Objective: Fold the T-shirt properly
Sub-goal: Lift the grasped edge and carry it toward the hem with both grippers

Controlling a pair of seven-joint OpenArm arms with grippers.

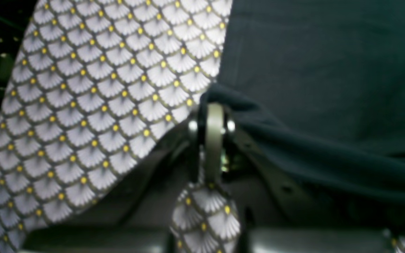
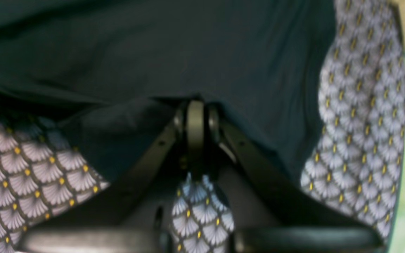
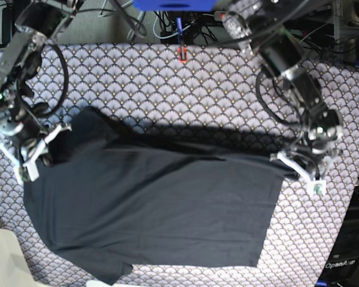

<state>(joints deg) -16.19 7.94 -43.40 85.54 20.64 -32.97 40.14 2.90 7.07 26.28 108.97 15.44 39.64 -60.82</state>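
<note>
Cloth fills most of what we see: the T-shirt (image 3: 155, 209) lies spread across the middle of the desk (image 3: 167, 78), on the fan-patterned tablecloth (image 3: 185, 89), with its far edge drawn up off the surface between the two arms.

At about nine o'clock of the garment in the base view, the right gripper (image 3: 33, 149) has its jaws closed narrow on the shirt's corner. In the right wrist view the dark fabric (image 2: 153, 52) bunches right at the jaw tips (image 2: 195, 105) and spreads away toward twelve o'clock, with tablecloth showing at three and eight o'clock.

At about three o'clock of the garment, the left gripper (image 3: 305, 170) likewise has its jaws pinched together on the shirt's edge. In the left wrist view a fold of the T-shirt (image 1: 329, 70) wraps over the jaw tips (image 1: 214, 109) and trails off toward four o'clock, while bare tablecloth (image 1: 100, 88) lies toward ten o'clock.
</note>
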